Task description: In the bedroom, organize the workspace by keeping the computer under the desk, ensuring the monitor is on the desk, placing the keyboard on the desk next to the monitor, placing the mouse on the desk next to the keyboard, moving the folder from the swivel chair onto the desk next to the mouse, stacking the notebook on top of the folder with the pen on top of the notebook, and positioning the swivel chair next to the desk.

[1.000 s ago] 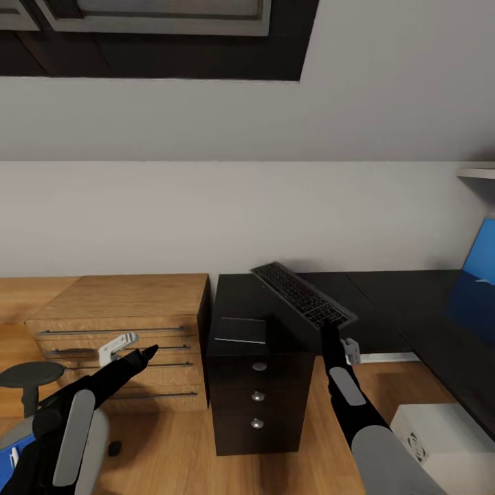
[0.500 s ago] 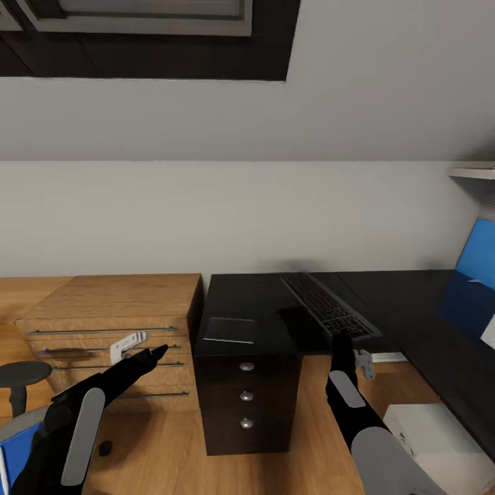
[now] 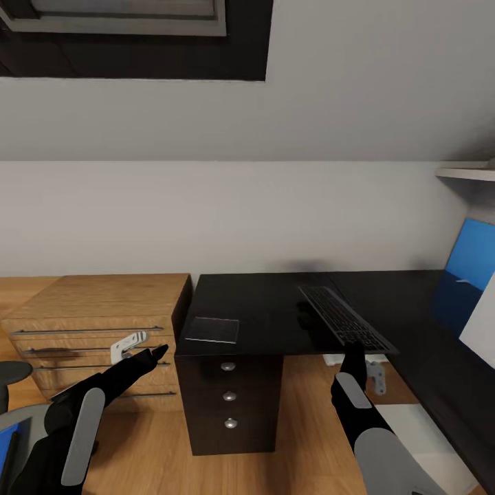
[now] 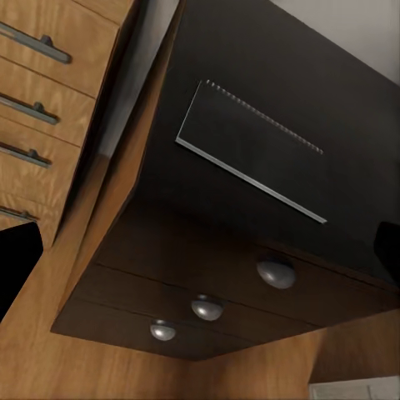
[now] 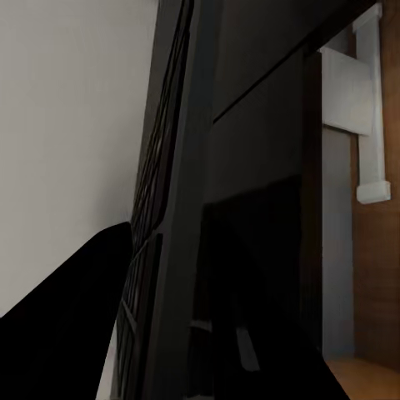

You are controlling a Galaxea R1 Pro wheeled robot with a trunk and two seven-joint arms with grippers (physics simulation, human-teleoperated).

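My right gripper (image 3: 355, 349) is shut on the near end of the slim black keyboard (image 3: 342, 318). The keyboard lies low and nearly flat over the glossy black desk (image 3: 261, 302), its near end past the front edge. The right wrist view has the keyboard (image 5: 171, 192) edge-on, right against the camera. A dark grey notebook (image 3: 213, 329) lies on the desk's left part, above the drawers; it is the notebook (image 4: 250, 150) in the left wrist view too. My left gripper (image 3: 159, 353) hovers open, left of the desk. A corner of the blue folder (image 3: 7, 447) lies on the swivel chair (image 3: 12, 375).
A light wood drawer unit (image 3: 96, 309) stands against the desk's left side. The desk's black drawers (image 3: 228, 399) face me. At the right are the blue back panel (image 3: 474, 261), a white slab that may be the monitor's back (image 3: 480, 320), and a pale box (image 3: 412, 430) under the desk.
The camera has swung right, so everything sits further left in the picture. The right gripper has carried the keyboard rightward and down, from steeply tilted to nearly flat over the desk.
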